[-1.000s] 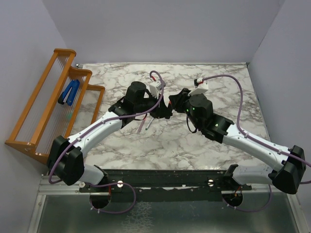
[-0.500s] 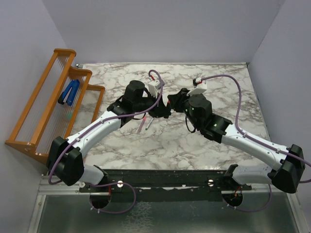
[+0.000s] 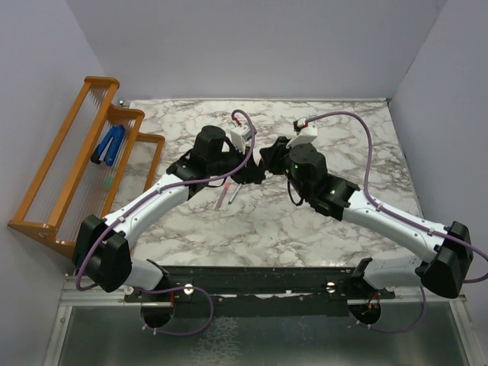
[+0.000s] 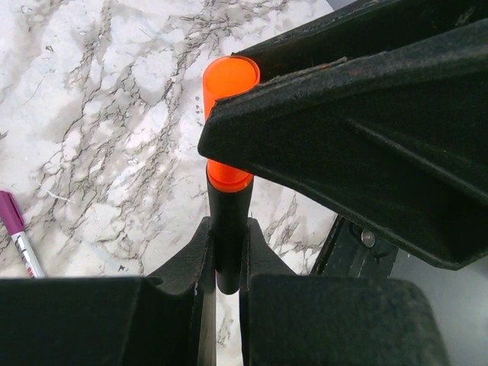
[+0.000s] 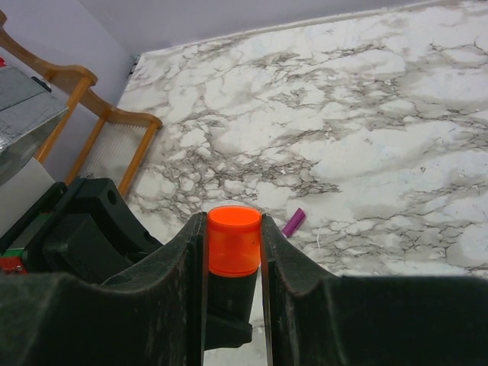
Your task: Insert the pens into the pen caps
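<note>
Mid-air above surface [image 3: 358,152] centre, left end effector [image 4: 226,263] clamps black marker [image 4: 226,221]; right end effector [image 5: 233,232] pinches orange cap [image 4: 229,80] over its tip. Light, stiff, smooth plastic, likely slippery. Hold marker mid-barrel, cap by sides.

A white marble-patterned bench [image 3: 343,145] is carrying everything. An orange wooden slatted rack [image 3: 72,164] is standing along its left edge, and a blue clip-shaped plastic object [image 3: 109,145] is lying on that rack.

The left pincer [image 4: 226,259] and the right pincer [image 5: 232,244] are meeting above the middle of the bench. The left pincer is clamping a black plastic marker [image 4: 227,221]. The right pincer is clamping a bright orange plastic cap [image 4: 229,84], which is sitting over the marker's far end.

Just nearside of the left pincer, a dull pink slim pen [image 3: 223,198] and a thin white-grey pen [image 3: 233,194] are lying side by side on the bench, the pink one on the left. A magenta-purple plastic cap [image 4: 11,210] is lying at one end of the white-grey pen.
</note>
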